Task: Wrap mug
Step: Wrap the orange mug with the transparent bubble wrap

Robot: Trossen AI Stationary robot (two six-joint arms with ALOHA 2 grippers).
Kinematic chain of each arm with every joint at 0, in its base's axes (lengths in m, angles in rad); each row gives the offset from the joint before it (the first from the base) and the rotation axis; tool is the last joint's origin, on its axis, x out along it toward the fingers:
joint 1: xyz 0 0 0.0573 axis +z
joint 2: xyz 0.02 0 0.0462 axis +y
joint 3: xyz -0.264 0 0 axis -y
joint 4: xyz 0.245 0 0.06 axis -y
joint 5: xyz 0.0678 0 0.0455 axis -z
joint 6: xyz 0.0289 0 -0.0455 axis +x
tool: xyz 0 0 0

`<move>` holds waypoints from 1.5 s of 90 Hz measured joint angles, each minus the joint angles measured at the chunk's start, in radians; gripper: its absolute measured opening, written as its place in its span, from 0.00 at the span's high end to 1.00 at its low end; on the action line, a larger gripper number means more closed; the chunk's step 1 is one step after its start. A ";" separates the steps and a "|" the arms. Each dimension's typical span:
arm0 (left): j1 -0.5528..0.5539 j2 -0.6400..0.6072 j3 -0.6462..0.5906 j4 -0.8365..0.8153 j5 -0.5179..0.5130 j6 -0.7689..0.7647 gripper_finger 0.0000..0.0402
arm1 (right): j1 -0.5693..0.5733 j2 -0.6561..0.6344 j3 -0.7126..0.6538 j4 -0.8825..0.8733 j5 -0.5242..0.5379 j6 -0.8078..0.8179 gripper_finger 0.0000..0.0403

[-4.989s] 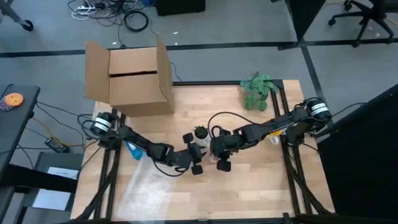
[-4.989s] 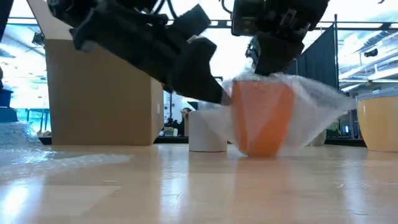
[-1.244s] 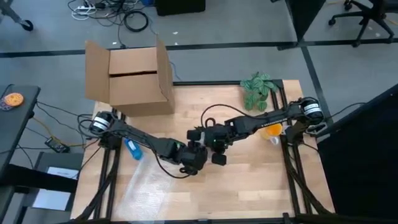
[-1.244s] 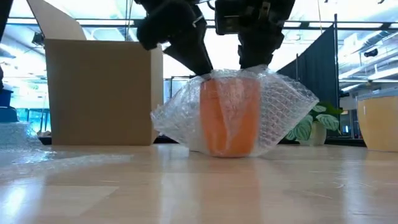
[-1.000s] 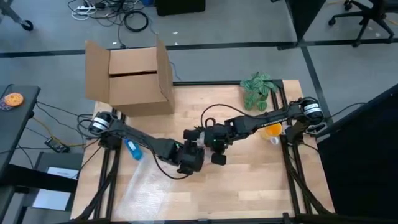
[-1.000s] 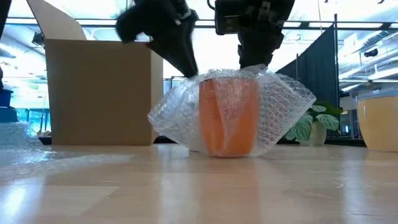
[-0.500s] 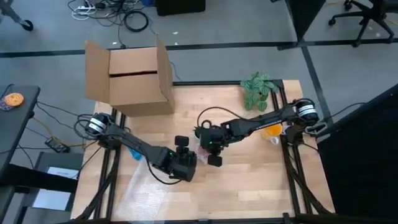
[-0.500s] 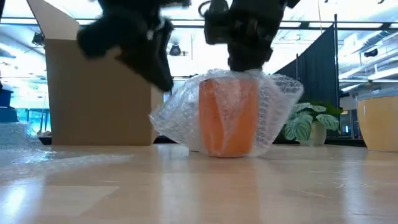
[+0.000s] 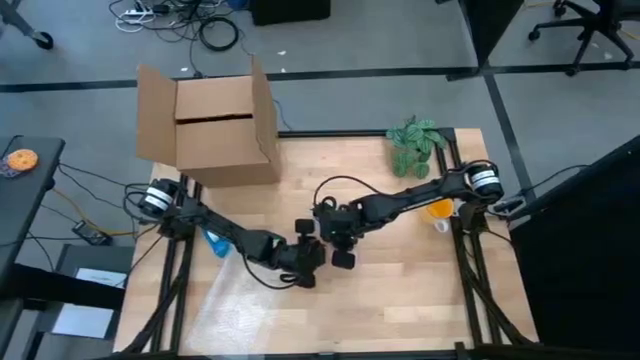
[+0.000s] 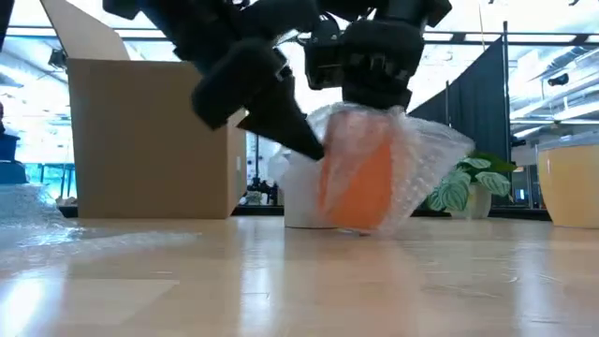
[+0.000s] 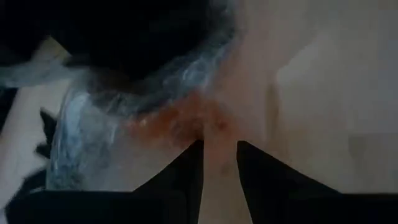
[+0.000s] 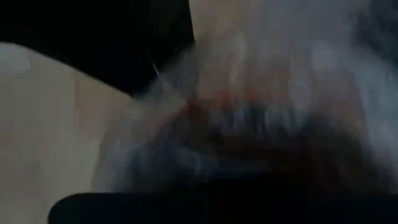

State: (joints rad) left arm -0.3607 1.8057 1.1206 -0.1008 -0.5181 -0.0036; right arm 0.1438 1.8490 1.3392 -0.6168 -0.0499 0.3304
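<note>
The orange mug [image 10: 360, 187] stands at the table's middle, tilted, under a loose sheet of bubble wrap [image 10: 426, 154]. In the high view both grippers cover it. My right gripper [image 10: 374, 89] sits on the mug's top, shut over wrap and rim. My left gripper [image 11: 219, 163] is open, its fingers slanting down at the mug's wrapped side [image 10: 323, 154] from the table's left. Whether its tips touch the wrap, I cannot tell. My right gripper comes down on the mug's wrapped top [image 10: 374, 114] from above. Its own body and the wrap hide the fingers, so the kind of hold does not show. The mug leans over beneath it, its base [image 10: 360, 225] at the table.
An open cardboard box [image 9: 210, 120] stands at the far left and a small plant [image 9: 415, 145] at the far right. A yellow mug [image 10: 571, 187] is at the right edge. A white cylinder [image 10: 299, 197] stands behind the mug. More bubble wrap [image 9: 235, 295] lies near left.
My left gripper drew back toward the table's near left, then came back low against the mug's side. My right gripper shifted a little toward the left edge. The mug, upright a second ago, now leans, and the wrap has bunched closer around it.
</note>
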 joint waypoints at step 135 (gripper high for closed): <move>-0.086 0.138 0.024 0.157 0.120 -0.076 0.79 | 0.145 -0.004 0.162 -0.266 0.043 -0.008 0.86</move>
State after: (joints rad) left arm -0.4465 1.9442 1.1450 0.0566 -0.3985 -0.0799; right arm 0.2886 1.8450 1.5010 -0.8833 -0.0065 0.3223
